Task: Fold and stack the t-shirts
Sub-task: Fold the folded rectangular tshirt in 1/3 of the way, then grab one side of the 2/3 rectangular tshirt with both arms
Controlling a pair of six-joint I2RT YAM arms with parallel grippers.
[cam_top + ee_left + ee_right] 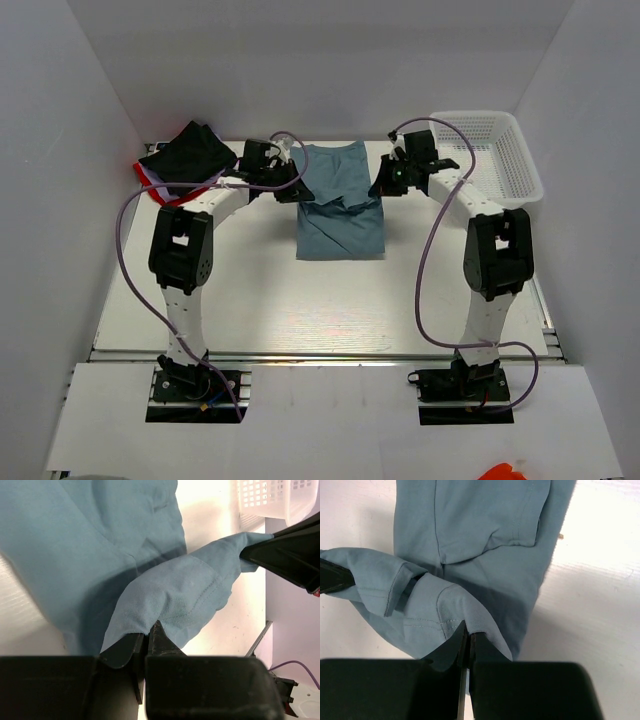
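Pinches a raised fold of the dusty blue-teal shirt (340, 215) in the left gripper (147, 632), jaws pressed tight on the cloth with no gap between them. Clenches another fold of the same shirt in the right gripper (468, 630), a stitched hem curving just above the fingertips. Lies at the far middle of the table (330, 300), between the two grippers, long side running near to far, the near half flat, the middle bunched into a small ridge where both pinches draw cloth inward. Spans, in the left wrist view, from the left pinch up to the tip of the right gripper as one lifted flap above the flat fabric. Shows the fingertips at the folds in the wrist views, with only thin cloth between them. Shows both pairs of fingers from above, reaching to the cloth. Rests at the far left as a black shirt (190, 152) over a red one (141, 170) and a white one (160, 190), only thin edges showing. Stands at the far right as a white mesh basket (530, 172), cut off in the left wrist view. Shows an orange thing (500, 472) clipped by the near edge, too little to name.
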